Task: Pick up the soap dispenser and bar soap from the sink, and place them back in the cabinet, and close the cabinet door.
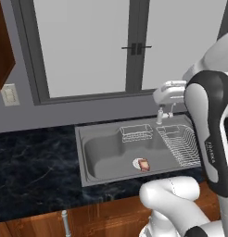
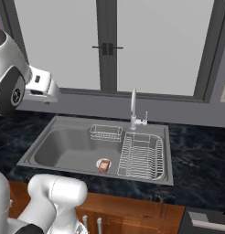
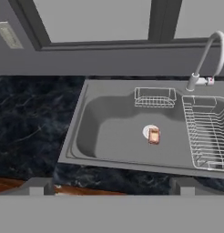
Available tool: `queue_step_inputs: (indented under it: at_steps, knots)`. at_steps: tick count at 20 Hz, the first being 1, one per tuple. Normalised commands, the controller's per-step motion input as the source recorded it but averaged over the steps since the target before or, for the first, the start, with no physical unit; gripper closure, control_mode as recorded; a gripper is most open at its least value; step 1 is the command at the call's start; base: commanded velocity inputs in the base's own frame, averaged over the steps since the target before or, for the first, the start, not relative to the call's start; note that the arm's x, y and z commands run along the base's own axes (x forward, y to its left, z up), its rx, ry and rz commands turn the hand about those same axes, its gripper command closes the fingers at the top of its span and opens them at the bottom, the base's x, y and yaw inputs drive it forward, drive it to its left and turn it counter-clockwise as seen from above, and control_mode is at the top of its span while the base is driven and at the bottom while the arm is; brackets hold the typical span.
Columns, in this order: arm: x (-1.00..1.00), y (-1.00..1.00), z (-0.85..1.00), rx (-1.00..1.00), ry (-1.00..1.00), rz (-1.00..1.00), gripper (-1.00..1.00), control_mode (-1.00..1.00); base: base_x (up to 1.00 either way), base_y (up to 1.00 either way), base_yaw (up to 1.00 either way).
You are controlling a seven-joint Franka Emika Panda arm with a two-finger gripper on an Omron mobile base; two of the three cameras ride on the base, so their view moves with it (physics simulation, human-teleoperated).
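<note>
Where visible, cabinet [image 1: 3,44] upper left

A wide grey-framed window [image 2: 109,45] with pale blank panes runs above a grey wall [image 1: 65,115], a beige wall outlet [image 1: 10,95] beside it, over black marbled countertop [image 3: 32,118] and wooden base cabinets [image 2: 132,219].

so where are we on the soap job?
Nothing looks done yet. The bar soap lies in the sink basin by the small white drain, left of the dish rack. The gripper is open, holds nothing and sits above the sink's front edge. The pump bottle can't be made out here. Left: pick both up, put them in the cabinet, close the door.
</note>
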Motion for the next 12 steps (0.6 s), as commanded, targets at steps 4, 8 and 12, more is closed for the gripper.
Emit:
queue_step_inputs:
  at_steps: [4,8,12]
  knots:
    - [0.28,-0.21,-0.37,-0.01,0.1,0.0,-1.0,-1.0,0.0,0.0,0.0]
    - [0.33,-0.12,-0.39,-0.05,0.11,0.0,-1.0,-1.0,0.0,0.0,0.0]
    - [0.37,-0.07,-0.34,-0.06,0.13,0.0,-1.0,-1.0,0.0,0.0,0.0]
